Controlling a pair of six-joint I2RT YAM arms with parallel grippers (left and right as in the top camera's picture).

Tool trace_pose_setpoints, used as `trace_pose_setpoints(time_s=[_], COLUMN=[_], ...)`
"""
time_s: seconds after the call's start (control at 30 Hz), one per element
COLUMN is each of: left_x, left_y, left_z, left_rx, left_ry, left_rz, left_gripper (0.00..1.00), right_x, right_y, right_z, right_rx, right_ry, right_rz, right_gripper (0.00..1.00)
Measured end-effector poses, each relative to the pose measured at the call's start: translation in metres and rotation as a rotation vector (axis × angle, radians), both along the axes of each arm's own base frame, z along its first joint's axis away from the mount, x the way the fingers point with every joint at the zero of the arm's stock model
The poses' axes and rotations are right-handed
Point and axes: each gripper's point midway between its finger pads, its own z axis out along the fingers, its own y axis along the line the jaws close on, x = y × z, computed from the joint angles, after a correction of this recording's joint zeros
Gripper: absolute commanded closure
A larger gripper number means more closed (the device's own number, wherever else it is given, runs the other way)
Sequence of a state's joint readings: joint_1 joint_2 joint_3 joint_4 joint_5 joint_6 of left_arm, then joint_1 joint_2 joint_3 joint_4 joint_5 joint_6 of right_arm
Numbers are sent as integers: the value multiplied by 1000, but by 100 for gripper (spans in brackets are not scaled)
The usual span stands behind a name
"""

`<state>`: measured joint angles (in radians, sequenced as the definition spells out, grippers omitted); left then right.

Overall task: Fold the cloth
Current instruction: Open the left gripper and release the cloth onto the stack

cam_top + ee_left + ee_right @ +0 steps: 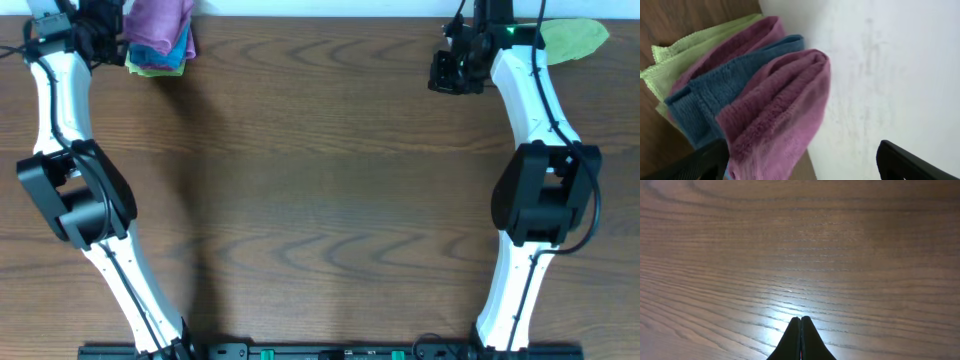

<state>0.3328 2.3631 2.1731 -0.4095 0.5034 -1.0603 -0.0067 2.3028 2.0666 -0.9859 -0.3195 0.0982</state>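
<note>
Cloth (780, 105) folded atop cloth pile (695, 97).

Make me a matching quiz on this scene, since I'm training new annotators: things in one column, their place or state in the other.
Things:
1. purple cloth
2. left gripper
3. right gripper
4. lone green cloth

Place or state:
A. shut, above the bare table
B. far edge, behind the right arm
C. open, at the pile
D. folded, on top of the pile

Pairs: 1-D, 2-C, 3-A, 4-B
</note>
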Motion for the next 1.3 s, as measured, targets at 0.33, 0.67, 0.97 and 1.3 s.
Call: trace_pose_setpoints(time_s=[0.33, 0.67, 0.97, 1.3], left_x=[-53, -99, -119, -174], left_y=[15, 7, -57, -75], left_z=[-12, 63, 79, 182], left_rx=[114, 583, 760, 897], left_ry=[207, 224, 233, 67], left_rz=[-18, -210, -480, -470], left_gripper=[5, 5, 4, 2], right_x=[0, -8, -47, -86], right_y=[0, -9, -37, -50], right_z=[0, 28, 96, 168], right_rx=[6, -70, -267, -359], right_ry=[5, -2, -34, -128], right_rz=[-7, 41, 82, 86], right_gripper=[43, 2, 1, 1])
